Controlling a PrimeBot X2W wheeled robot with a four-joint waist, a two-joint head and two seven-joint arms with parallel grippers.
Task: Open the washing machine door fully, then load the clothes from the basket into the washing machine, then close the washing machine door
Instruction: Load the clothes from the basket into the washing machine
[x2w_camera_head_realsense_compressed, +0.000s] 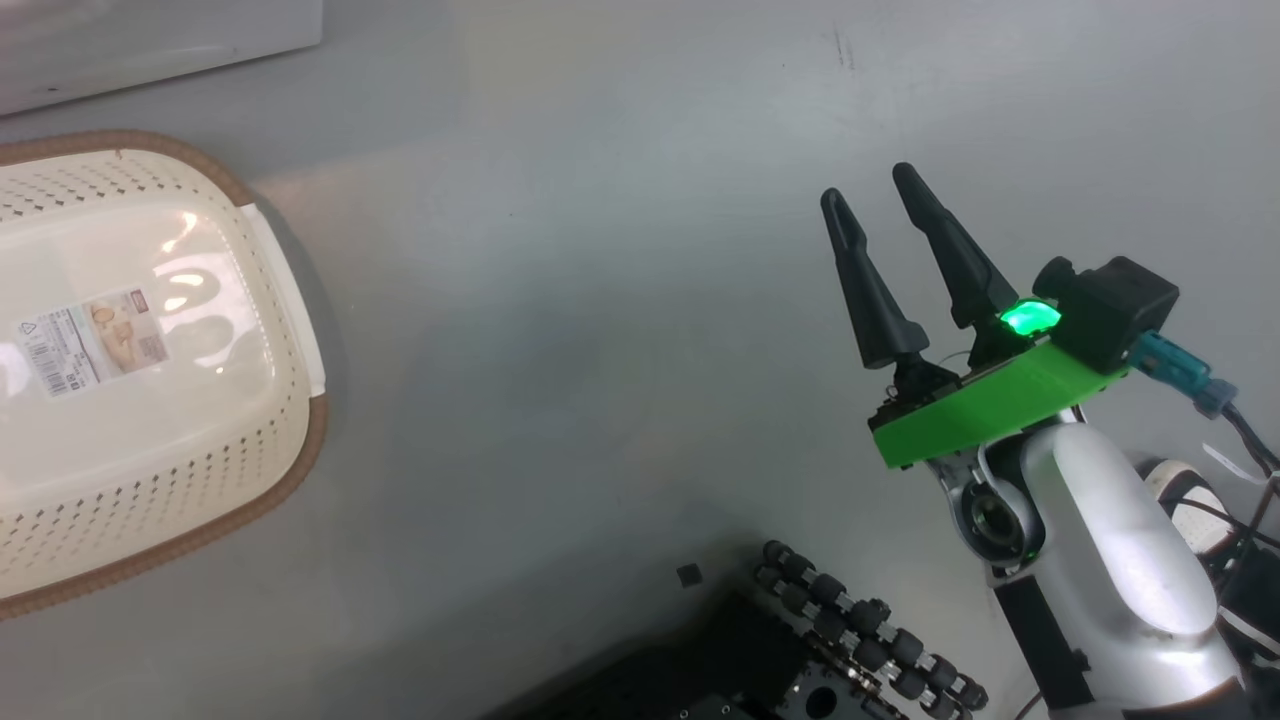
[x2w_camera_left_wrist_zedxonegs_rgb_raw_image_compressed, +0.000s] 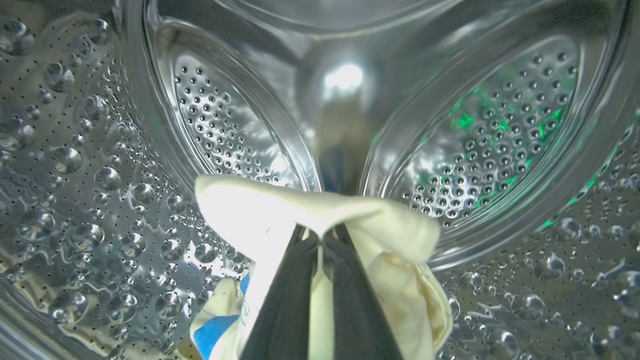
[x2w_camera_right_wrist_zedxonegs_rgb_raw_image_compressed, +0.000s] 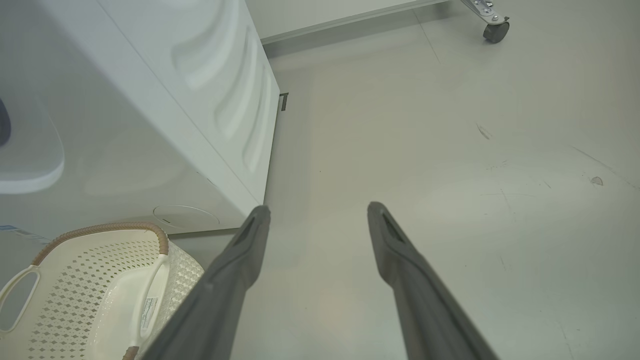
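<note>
Inside the washing machine's steel perforated drum (x2w_camera_left_wrist_zedxonegs_rgb_raw_image_compressed: 225, 125), my left gripper (x2w_camera_left_wrist_zedxonegs_rgb_raw_image_compressed: 321, 234) is shut on a pale cream-yellow garment (x2w_camera_left_wrist_zedxonegs_rgb_raw_image_compressed: 280, 210) that drapes over its fingertips. A blue trim (x2w_camera_left_wrist_zedxonegs_rgb_raw_image_compressed: 212, 332) of the clothes shows low beside the fingers. The cream basket (x2w_camera_head_realsense_compressed: 150, 360) with its brown rim stands on the floor at the left of the head view, nothing inside it but the label sticker (x2w_camera_head_realsense_compressed: 90, 340); it is also the basket (x2w_camera_right_wrist_zedxonegs_rgb_raw_image_compressed: 95, 295) at the right wrist view's lower left. My right gripper (x2w_camera_head_realsense_compressed: 868, 188) (x2w_camera_right_wrist_zedxonegs_rgb_raw_image_compressed: 317, 210) hangs open over bare floor, holding nothing. The white washing machine (x2w_camera_right_wrist_zedxonegs_rgb_raw_image_compressed: 150, 110) stands behind the basket.
The robot's dark wheeled base (x2w_camera_head_realsense_compressed: 820, 650) sits at the bottom of the head view. A castor wheel (x2w_camera_right_wrist_zedxonegs_rgb_raw_image_compressed: 492, 30) of some frame stands at the far right on the grey floor. A white skirting runs along the back wall.
</note>
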